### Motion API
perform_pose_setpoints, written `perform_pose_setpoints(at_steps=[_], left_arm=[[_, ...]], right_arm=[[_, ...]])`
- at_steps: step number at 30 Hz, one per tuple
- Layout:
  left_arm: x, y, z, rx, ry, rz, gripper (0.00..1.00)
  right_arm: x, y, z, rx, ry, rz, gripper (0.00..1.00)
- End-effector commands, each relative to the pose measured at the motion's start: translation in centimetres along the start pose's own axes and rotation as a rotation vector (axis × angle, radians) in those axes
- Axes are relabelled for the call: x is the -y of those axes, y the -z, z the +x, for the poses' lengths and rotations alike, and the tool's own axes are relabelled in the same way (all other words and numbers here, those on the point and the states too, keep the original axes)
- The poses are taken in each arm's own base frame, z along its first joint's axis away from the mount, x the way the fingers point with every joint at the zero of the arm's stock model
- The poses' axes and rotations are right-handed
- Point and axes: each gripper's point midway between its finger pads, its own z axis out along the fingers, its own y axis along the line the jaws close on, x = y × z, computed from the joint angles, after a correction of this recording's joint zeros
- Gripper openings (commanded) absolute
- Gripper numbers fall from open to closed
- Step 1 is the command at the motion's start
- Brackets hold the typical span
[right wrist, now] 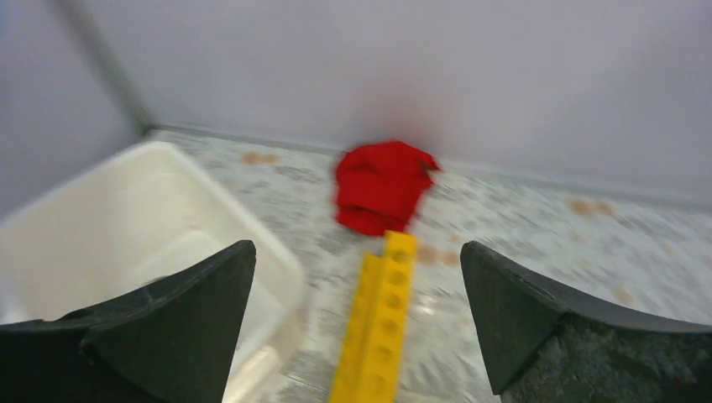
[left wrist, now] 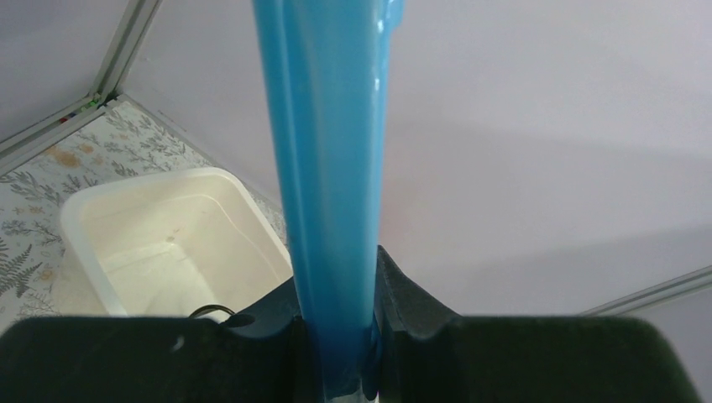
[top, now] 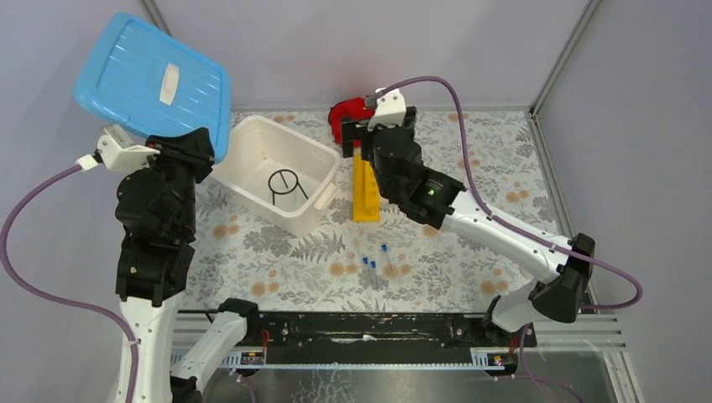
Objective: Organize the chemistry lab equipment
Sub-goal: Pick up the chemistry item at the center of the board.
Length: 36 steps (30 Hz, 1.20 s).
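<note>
With my left gripper (left wrist: 336, 306) clenching the blue lid (top: 155, 80), my wide-open right gripper (right wrist: 357, 252) is well above the height of the yellow rack (right wrist: 378, 327).

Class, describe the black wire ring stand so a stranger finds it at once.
Find the open white plastic tub on the left half of the floral table. On its floor sits the black wire ring stand. It is the only thin wire hoop; its neighbours are solid plastic.
</note>
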Motion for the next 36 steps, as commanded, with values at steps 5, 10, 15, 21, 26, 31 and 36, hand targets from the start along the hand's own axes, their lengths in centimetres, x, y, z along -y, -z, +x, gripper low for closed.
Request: perform_pose_setpoints(at_steps=[5,10,15,21,26,31,36], left_arm=[[3.1,-0.7,0.1,-0.013,0.050,0.131,0.00],[3.5,-0.6,1.5,-0.071,0.074,0.163,0.00],[4.0,-0.3,2.7,-0.133,0.101,0.189,0.00],[4.1,-0.4,4.2,-0.198,0.115,0.195,0.00],[4.1,-0.3,5.1,-0.239,0.122,0.200,0.00],[4.3,-0.2,5.6,-0.264,0.133,0.212,0.00],[4.4,0.1,5.9,-0.277,0.138,0.221,0.00]], right_arm=[[17.7,5.8,6.4,-0.172,-0.133,0.785,1.00],[24.1,11.1,9.6,-0.175,-0.254,1.041,1.00],[29.8,17.5,11.3,-0.149,-0.365,1.315,1.00],[32.0,21.0,13.4,-0.154,-0.432,1.446,1.00],[33.1,23.7,16.3,-0.164,-0.482,1.536,1.00],[33.6,25.7,17.3,-0.148,-0.509,1.568,1.00],[33.8,26.9,18.3,-0.165,-0.522,1.596,0.98]])
